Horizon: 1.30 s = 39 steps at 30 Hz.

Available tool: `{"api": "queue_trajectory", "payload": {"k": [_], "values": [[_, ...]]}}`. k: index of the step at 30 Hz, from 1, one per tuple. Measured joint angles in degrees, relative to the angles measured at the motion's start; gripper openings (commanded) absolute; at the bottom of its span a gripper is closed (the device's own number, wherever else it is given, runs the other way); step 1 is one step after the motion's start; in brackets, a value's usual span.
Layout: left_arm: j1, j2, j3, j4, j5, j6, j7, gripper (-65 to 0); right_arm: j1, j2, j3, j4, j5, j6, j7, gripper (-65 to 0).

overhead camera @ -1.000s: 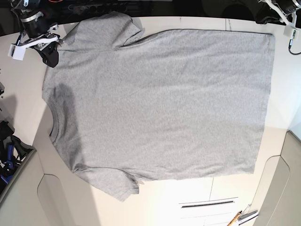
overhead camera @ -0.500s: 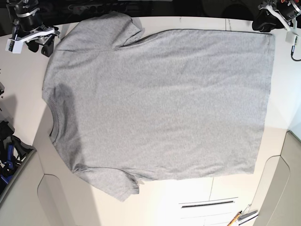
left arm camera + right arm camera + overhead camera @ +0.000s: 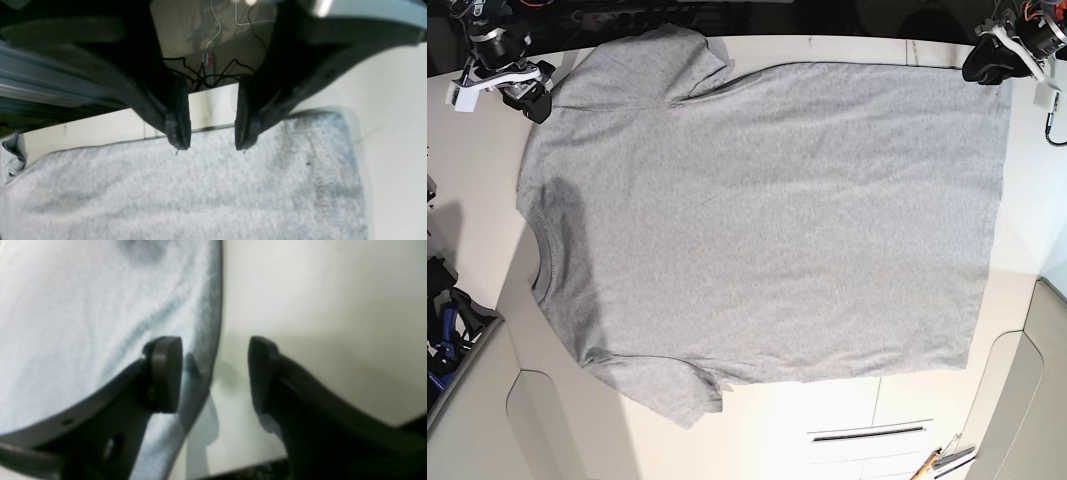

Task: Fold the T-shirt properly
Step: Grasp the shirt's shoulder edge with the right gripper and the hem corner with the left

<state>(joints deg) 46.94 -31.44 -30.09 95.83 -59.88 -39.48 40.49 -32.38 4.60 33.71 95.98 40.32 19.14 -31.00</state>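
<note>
The right gripper [image 3: 215, 373] hangs with jaws parted over the T-shirt [image 3: 100, 323]'s blurred hemmed edge, its left fingertip [image 3: 165, 373] above grey cloth, the right one above the pale table [image 3: 317, 306].

The base view is bright and fairly sharp, lit from above. The white table [image 3: 827, 420] glares almost to pure white along the lower middle of the frame, while the top edge falls into near black. A soft shadow darkens the T-shirt [image 3: 767, 220] at centre left, near the collar. Straight table edges bow slightly toward the corners.

The left wrist view is fairly sharp; the fabric [image 3: 200, 193] shows clear texture, the upper half is dim, and the table at right is washed out.

The right wrist view is softest of all: the fingers [image 3: 165, 373] are out of focus and cast pale grey shadows at lower centre.
</note>
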Motion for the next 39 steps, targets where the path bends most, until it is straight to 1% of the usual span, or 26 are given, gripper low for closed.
{"api": "queue_trajectory", "payload": {"k": [2, 4, 12, 16, 19, 29, 30, 31, 32, 35, 36, 39], "values": [[0.0, 0.0, 0.0, 0.0, 0.0, 0.0, 0.0, -39.4, 0.0, 0.0, 0.0, 0.0, 0.7, 2.3, -1.4, -32.9], [0.0, 0.0, 0.0, 0.0, 0.0, 0.0, 0.0, -39.4, 0.0, 0.0, 0.0, 0.0, 0.9, 3.0, -1.7, -32.9], [-1.1, 0.0, 0.0, 0.0, -0.2, 0.0, 0.0, -39.4, 0.0, 0.0, -0.2, 0.0, 0.9, 3.2, -2.1, -32.9], [-1.1, 0.0, 0.0, 0.0, 0.0, 0.0, 0.0, -39.4, 0.0, 0.0, -0.2, 0.0, 0.9, 4.5, -2.5, -32.9], [-1.1, 0.0, 0.0, 0.0, -0.1, 0.0, 0.0, -39.4, 0.0, 0.0, -0.5, 0.0, 1.8, 4.5, -3.0, -32.9], [-1.4, 0.0, 0.0, 0.0, 0.0, 0.0, 0.0, -39.4, 0.0, 0.0, -3.0, 0.0, 2.1, 4.7, -2.9, -33.0], [-1.4, 0.0, 0.0, 0.0, -0.1, 0.0, 0.0, -39.4, 0.0, 0.0, -3.2, 0.0, 2.1, 4.7, -2.9, -34.8], [-1.4, 0.0, 0.0, 0.0, -0.1, 0.0, 0.0, -39.4, 0.0, 0.0, -3.2, 0.0, 2.1, 4.7, -2.9, -38.7], [-1.4, 0.0, 0.0, 0.0, -0.1, 0.0, 0.0, -39.4, 0.0, 0.0, -3.2, 0.0, 2.1, 4.6, -3.3, -44.1], [-1.4, 0.0, 0.0, 0.0, 0.0, 0.0, 0.0, -39.4, 0.0, 0.0, -3.3, -0.1, 1.7, 4.6, -3.8, -63.5], [-1.4, 0.0, 0.0, 0.0, -0.1, 0.0, 0.0, -39.4, 0.0, 0.0, -3.3, -0.2, 1.7, 4.6, -4.0, -65.0], [-1.4, 0.0, 0.0, 0.0, -1.4, 0.0, 0.0, -39.4, 0.0, 0.0, -3.3, -0.3, 1.7, 4.6, -4.0, -65.0]]}}
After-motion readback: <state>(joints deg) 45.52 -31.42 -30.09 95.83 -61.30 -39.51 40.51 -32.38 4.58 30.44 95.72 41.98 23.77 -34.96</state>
